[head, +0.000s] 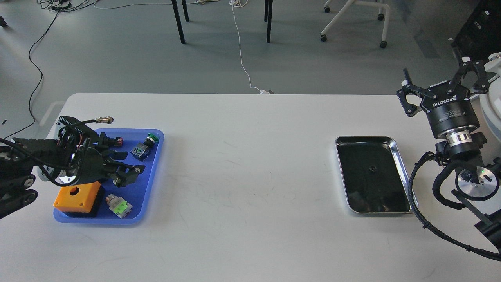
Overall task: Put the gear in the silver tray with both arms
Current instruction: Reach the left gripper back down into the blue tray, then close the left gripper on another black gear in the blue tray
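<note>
White "ROBOTIQ" lettering on right gripper [437, 74], fingers spread wide.

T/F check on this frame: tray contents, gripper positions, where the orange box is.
1. The silver tray holds nothing but a dark reflection. True.
2. The left gripper is over the blue tray. True.
3. The orange box sits in the silver tray. False: it is in the blue tray, at its near end.
4. The right gripper is shut on a part. False: its fingers are spread open and hold nothing, off to the right of the silver tray.
5. The two trays touch. False: bare white table lies between them.
</note>
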Controlling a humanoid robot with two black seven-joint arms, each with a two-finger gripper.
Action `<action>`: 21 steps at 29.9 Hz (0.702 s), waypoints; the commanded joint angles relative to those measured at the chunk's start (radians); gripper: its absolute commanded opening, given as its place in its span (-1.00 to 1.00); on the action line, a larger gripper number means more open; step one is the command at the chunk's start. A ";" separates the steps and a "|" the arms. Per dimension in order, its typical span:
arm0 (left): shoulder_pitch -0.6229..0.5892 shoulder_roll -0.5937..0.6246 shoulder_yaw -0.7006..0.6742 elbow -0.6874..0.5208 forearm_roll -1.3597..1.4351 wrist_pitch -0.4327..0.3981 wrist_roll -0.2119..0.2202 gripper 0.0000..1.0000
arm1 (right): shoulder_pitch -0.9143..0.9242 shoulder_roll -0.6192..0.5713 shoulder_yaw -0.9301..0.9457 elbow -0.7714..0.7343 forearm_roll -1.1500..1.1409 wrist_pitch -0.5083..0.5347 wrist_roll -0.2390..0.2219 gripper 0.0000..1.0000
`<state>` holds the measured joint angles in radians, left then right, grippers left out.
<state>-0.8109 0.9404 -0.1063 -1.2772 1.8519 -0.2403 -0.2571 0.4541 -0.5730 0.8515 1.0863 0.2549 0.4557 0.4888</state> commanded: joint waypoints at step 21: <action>0.002 0.000 0.000 0.001 0.001 0.002 0.001 0.29 | 0.001 0.001 0.000 0.000 0.000 0.000 0.000 0.97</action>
<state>-0.8084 0.9403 -0.1058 -1.2762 1.8531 -0.2377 -0.2562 0.4556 -0.5722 0.8514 1.0860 0.2546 0.4557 0.4887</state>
